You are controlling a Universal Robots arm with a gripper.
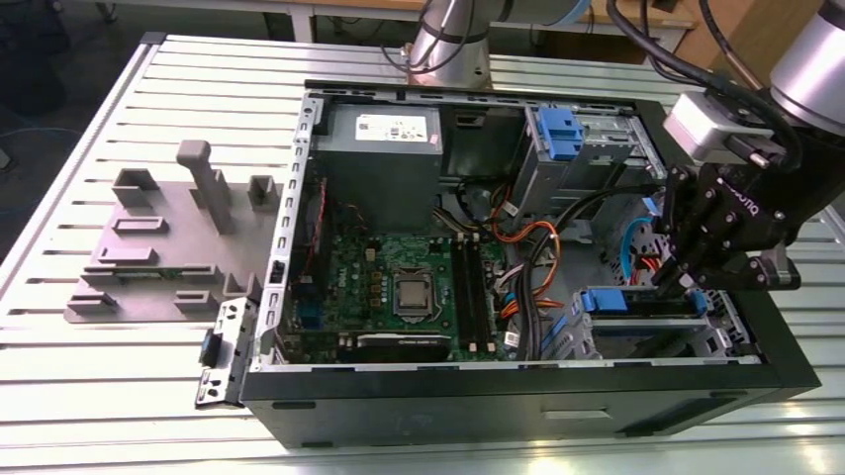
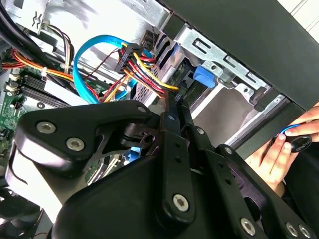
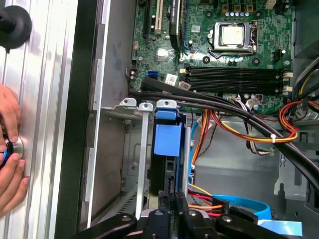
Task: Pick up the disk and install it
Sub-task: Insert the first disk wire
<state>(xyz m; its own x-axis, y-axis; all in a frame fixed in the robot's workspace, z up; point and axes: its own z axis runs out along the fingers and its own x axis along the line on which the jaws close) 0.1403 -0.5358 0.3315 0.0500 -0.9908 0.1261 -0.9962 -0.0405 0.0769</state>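
Observation:
The disk (image 1: 620, 300) sits on edge in the drive bay at the case's front corner, on the exterior view's right. Its blue plastic rail end (image 3: 166, 142) faces up between the bay's metal walls, and in the second wrist view the blue end (image 2: 203, 77) shows beyond my fingers. My gripper (image 1: 680, 282) hangs right over the bay. Its two fingers lie close together, shut, with their tips (image 3: 171, 193) at the disk's dark edge. In the second wrist view the gripper (image 2: 175, 97) points into the bay beside the cable bundle.
The open black computer case (image 1: 528, 391) lies on a slatted metal table. Inside it are the motherboard (image 1: 410, 287), a grey power supply box (image 1: 383, 134), a blue latch (image 1: 560, 134) and orange, red and blue cables (image 3: 239, 132). A grey fixture (image 1: 158, 247) lies to the exterior view's left. A person's hand (image 3: 7, 164) rests outside the case.

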